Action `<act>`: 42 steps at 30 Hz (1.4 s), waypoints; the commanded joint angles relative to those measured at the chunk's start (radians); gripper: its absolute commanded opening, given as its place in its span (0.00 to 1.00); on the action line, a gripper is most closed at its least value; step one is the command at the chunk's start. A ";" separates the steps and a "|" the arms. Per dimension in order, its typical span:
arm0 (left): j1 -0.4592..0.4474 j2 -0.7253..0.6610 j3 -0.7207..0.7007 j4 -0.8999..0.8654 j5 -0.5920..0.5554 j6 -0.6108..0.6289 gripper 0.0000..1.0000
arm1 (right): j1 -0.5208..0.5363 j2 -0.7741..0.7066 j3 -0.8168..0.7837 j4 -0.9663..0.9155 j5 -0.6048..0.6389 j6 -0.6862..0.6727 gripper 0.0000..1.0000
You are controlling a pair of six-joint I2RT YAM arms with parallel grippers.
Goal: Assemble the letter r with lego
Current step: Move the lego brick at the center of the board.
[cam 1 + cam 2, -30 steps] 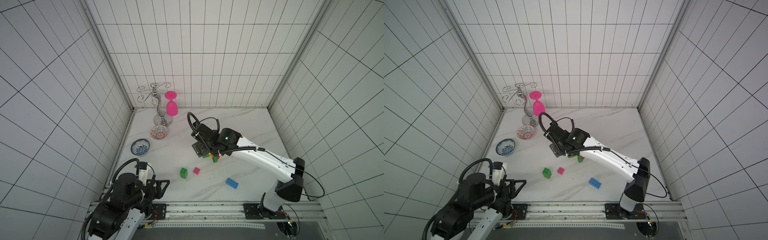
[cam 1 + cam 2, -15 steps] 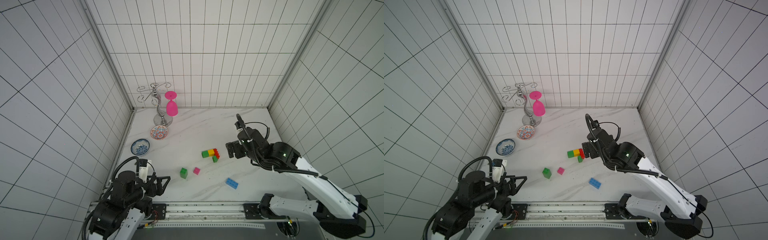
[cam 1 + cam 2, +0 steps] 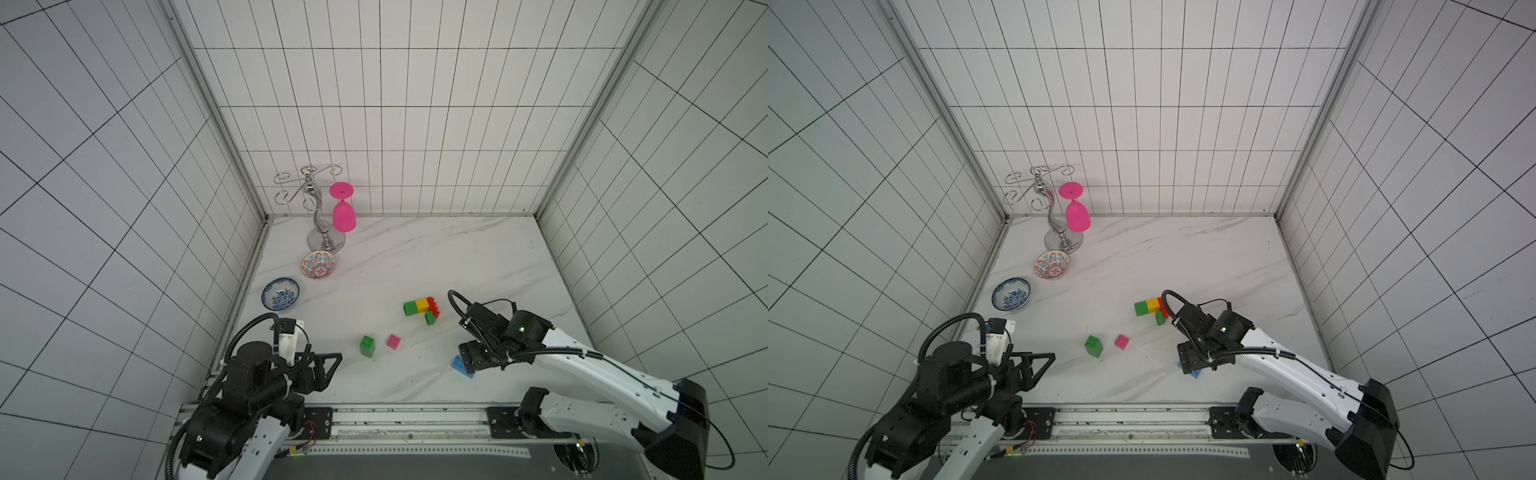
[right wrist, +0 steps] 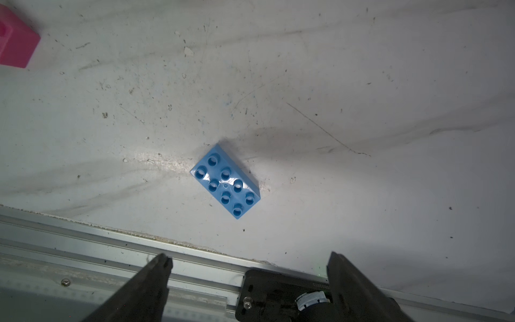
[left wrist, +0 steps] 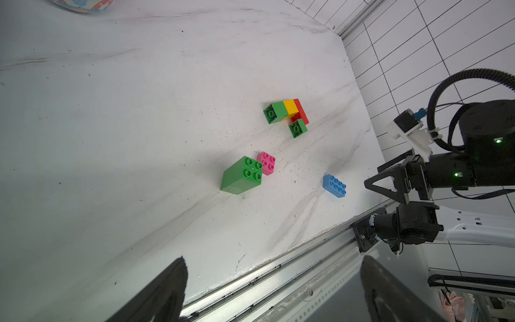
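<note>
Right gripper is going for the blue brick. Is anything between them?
Nothing visible stands in the way. In the right wrist view the blue brick lies alone, studs up, on the table, ahead of the open right gripper. The pink cube sits well off to one side, clear of the approach.

8 lego pcs (image 3: 368, 346), 2 bowls (image 3: 318, 264), glass (image 3: 343, 214), rack (image 3: 325, 241)
</note>
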 commanded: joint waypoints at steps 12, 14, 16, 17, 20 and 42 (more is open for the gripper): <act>0.004 -0.009 -0.031 0.019 0.012 0.003 0.97 | -0.005 0.355 0.053 0.120 -0.106 -0.051 0.92; 0.004 -0.010 -0.040 0.024 0.013 0.005 0.97 | -0.007 0.387 0.048 0.131 -0.098 -0.053 0.92; 0.004 -0.006 -0.048 0.034 0.017 0.005 0.97 | -0.008 0.425 0.046 0.143 -0.087 -0.056 0.91; 0.004 -0.005 -0.054 0.041 0.019 0.004 0.97 | -0.010 0.446 0.046 0.151 -0.084 -0.057 0.91; 0.004 0.008 -0.064 0.065 0.036 -0.004 0.97 | -0.024 0.496 0.044 0.185 -0.084 -0.075 0.87; 0.004 0.044 -0.063 0.101 0.043 0.001 0.97 | -0.069 0.576 0.117 0.245 -0.114 -0.060 0.00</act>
